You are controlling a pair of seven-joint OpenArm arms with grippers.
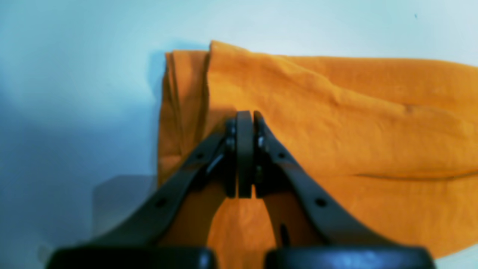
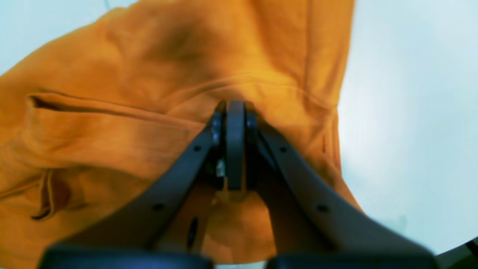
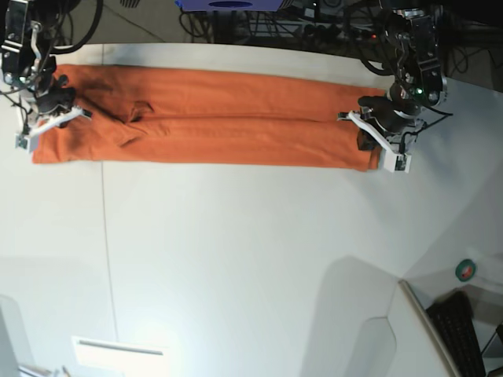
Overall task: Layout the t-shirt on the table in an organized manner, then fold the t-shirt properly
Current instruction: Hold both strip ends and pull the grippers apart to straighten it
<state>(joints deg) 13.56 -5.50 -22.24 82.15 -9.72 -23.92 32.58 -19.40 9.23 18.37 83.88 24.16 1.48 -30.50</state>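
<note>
The left gripper [image 1: 245, 116] has its jaws pressed fully together, tips resting on the orange cloth near one end of the t-shirt [image 1: 317, 123]; whether any fabric is pinched between them cannot be told, since the pads meet with no cloth visible in the seam. Just left of the tips a stack of folded edges runs up the end of the garment, and past it lies the bare white table [image 1: 74, 74].

The right gripper [image 2: 235, 106] is likewise closed tight, its tips against a curved ridge of cloth on the t-shirt [image 2: 112, 123]; a grip on the fabric cannot be confirmed here either. A hemmed opening shows to the left of the jaws, and the table [image 2: 403, 112] is to the right.

In the base view the t-shirt [image 3: 212, 118] lies as a long, narrow band across the far part of the table [image 3: 236, 251], with a lengthwise crease down its middle. The right gripper [image 3: 49, 119] sits at the band's left end, the left gripper [image 3: 376, 129] at its right end
</note>
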